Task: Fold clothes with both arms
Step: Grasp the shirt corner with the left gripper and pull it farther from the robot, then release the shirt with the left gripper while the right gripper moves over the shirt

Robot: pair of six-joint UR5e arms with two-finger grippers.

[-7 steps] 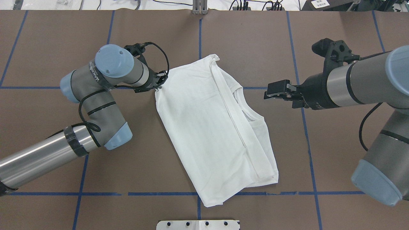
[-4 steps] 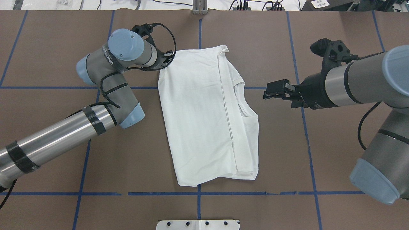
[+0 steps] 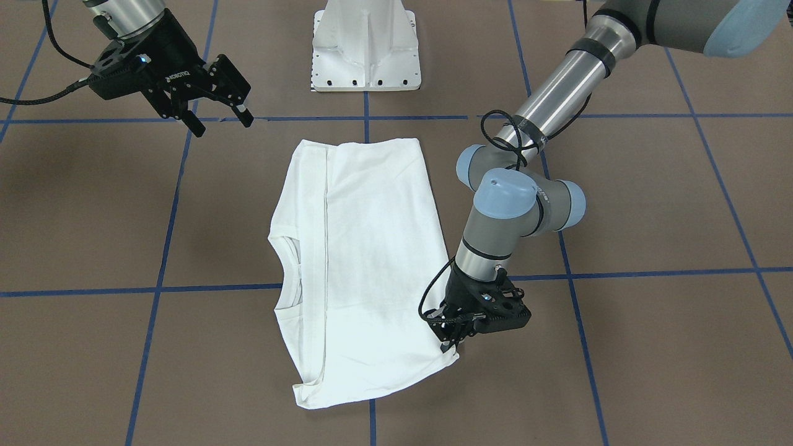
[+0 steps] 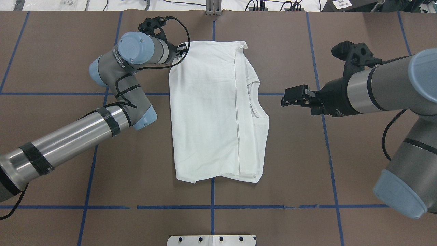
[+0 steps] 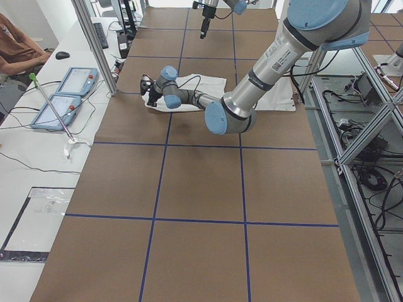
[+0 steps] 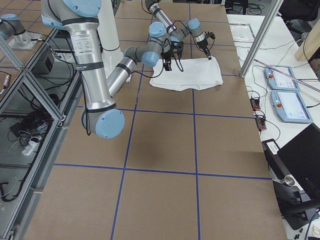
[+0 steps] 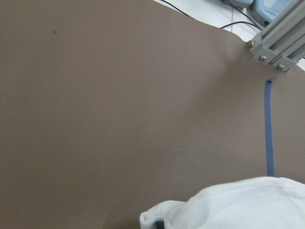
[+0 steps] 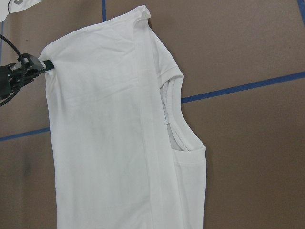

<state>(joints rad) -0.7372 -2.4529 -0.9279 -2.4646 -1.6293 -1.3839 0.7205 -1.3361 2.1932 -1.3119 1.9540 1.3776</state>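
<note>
Tabletop (image 4: 307, 171) with folded white shirt (image 4: 205, 112)

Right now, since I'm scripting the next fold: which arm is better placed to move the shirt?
Left, probably. The left gripper is clamped on the far corner of the shirt, so it can pull or lift at once. The right gripper hangs open beside the collar side, clear of the cloth.

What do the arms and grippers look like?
The left arm and right arm are grey-and-silver jointed tubes with light-blue caps; the left arm carries black tape bands and a looping black cable. The left gripper and right gripper are black, two-fingered; the right bears white lettering.
</note>
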